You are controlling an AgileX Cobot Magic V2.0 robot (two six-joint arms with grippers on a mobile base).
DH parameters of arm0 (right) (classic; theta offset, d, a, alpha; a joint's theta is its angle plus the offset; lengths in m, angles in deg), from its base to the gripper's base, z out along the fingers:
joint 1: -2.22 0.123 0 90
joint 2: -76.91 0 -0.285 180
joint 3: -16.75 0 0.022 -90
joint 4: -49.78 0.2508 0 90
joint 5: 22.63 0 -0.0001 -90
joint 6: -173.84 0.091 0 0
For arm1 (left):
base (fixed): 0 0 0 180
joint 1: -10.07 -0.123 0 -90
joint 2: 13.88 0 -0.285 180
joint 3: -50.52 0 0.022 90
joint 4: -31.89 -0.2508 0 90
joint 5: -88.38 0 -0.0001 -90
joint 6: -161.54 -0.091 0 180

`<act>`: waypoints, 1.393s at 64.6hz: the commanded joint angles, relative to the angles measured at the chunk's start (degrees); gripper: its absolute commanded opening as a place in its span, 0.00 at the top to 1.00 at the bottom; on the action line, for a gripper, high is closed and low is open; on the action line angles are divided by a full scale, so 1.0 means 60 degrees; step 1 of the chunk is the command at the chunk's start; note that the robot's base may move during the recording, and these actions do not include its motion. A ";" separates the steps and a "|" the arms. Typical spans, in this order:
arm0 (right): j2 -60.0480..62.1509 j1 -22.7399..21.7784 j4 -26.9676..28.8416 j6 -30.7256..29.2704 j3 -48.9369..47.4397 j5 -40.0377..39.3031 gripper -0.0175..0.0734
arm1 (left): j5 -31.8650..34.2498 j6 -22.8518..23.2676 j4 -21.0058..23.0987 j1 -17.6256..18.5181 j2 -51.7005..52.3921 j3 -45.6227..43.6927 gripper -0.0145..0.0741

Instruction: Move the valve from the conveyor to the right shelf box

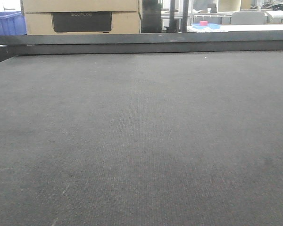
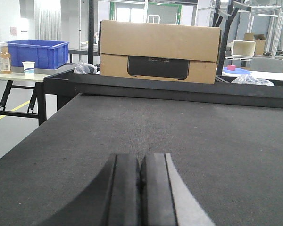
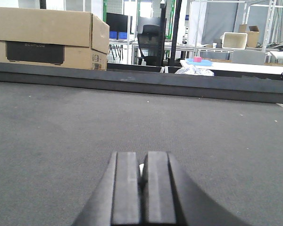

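The conveyor (image 1: 141,141) fills the exterior front view as a wide belt of dark grey woven matting, edged at the far side by a long black rail (image 1: 146,43). No valve shows on it in any view, and the right shelf box is out of view. My left gripper (image 2: 140,157) hovers low over the belt (image 2: 179,127) with its dark pads pressed together and nothing between them. My right gripper (image 3: 142,155) is likewise shut over the belt (image 3: 132,117), with only a small pale glint in the slit between its pads.
A brown cardboard box (image 2: 158,52) stands behind the rail. A blue crate (image 2: 37,53), a bottle (image 2: 5,59) and a cup (image 2: 28,67) rest on a side table at the left. White tables with a pink and blue item (image 3: 199,60) lie beyond.
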 commanded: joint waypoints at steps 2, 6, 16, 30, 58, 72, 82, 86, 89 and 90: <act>0.0032 0.0026 -0.0001 0.0001 0.0000 -0.0190 0.99 | 0.0147 0.0001 0.0064 0.0036 0.0034 -0.0014 0.96; 0.0032 0.0026 -0.0001 0.0001 0.0000 -0.0190 0.99 | 0.0147 0.0001 0.0064 0.0036 0.0034 -0.0014 0.96; 0.0032 0.0026 -0.0001 0.0001 0.0000 -0.0190 0.99 | 0.0147 0.0001 0.0064 0.0036 0.0034 -0.0014 0.96; 0.0032 0.0026 -0.0001 0.0001 0.0000 -0.0190 0.99 | 0.0147 0.0001 0.0064 0.0036 0.0034 -0.0014 0.96; 0.0032 0.0026 -0.0001 0.0001 0.0000 -0.0190 0.99 | 0.0309 0.0001 0.0064 0.0037 0.0034 -0.0014 0.96; 0.0032 0.0022 0.0321 0.0001 0.0000 -0.0700 0.99 | -0.0187 0.0001 0.0064 0.0037 0.0034 -0.0096 0.96; 0.0032 0.0022 0.1682 0.0001 -0.1137 0.0894 0.99 | -0.1945 0.0001 0.0064 0.0037 0.0034 -0.1374 0.96; 0.0032 0.0022 0.1701 0.0001 -0.1800 0.1984 0.99 | -0.2849 0.0001 0.0064 0.0037 -0.0154 -0.2135 0.96; 0.0021 0.0022 0.1701 0.0001 -0.2221 0.2520 0.99 | -0.3218 0.0001 0.0064 0.0037 -0.0397 -0.2585 0.96; -0.0039 0.0022 0.1701 0.0001 -0.2423 0.2714 0.99 | -0.3344 0.0001 0.0064 0.0037 -0.0525 -0.2804 0.96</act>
